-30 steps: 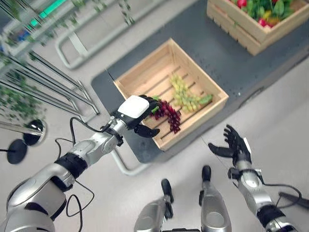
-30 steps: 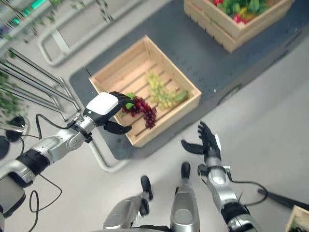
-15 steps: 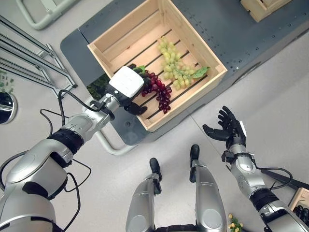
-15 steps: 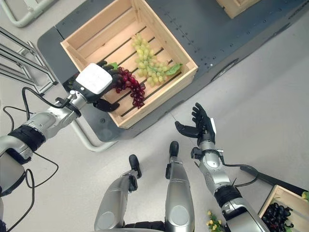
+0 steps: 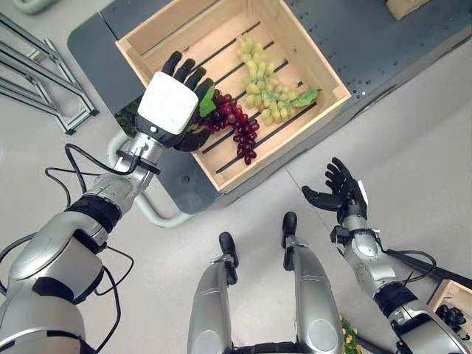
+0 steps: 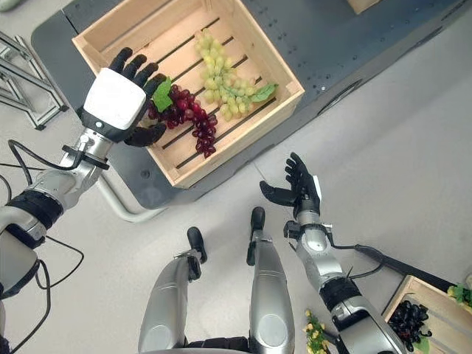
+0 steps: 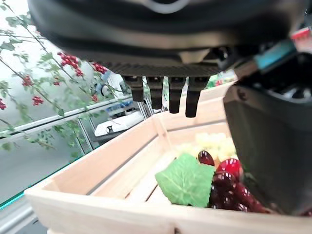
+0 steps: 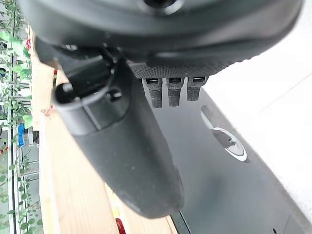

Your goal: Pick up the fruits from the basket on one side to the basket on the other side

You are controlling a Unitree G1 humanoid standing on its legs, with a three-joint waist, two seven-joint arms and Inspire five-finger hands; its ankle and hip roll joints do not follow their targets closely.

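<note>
Left hand (image 5: 168,103), dark with a white back cover, hovers over the near-left corner of the pale slatted wooden crate (image 5: 317,63) in the left eye view, its fingers spread straight and holding nothing. One bunch of dark red grapes (image 5: 237,127) with a green leaf at its stem end lies on the crate's slats just beside the hand's thumb side; its long axis runs from the leaf by the fingers down toward the crate's near wall. One bunch of pale green grapes (image 5: 263,81) lies deeper in the crate, its length running from the far wall toward a leaf at the right wall. The crate stands on a dark grey platform (image 5: 369,44).

Right eye view: the right hand (image 6: 297,189) hangs over the pale floor (image 6: 398,147), well apart from the crate, fingers relaxed and open, empty. A second wooden crate holding dark grapes (image 6: 431,313) shows at the lower right corner.

Left wrist view: straight fingertips (image 7: 169,95) above the crate, the red bunch and its leaf below.

Right wrist view: the thumb and straight fingertips (image 8: 171,90) over the platform.
</note>
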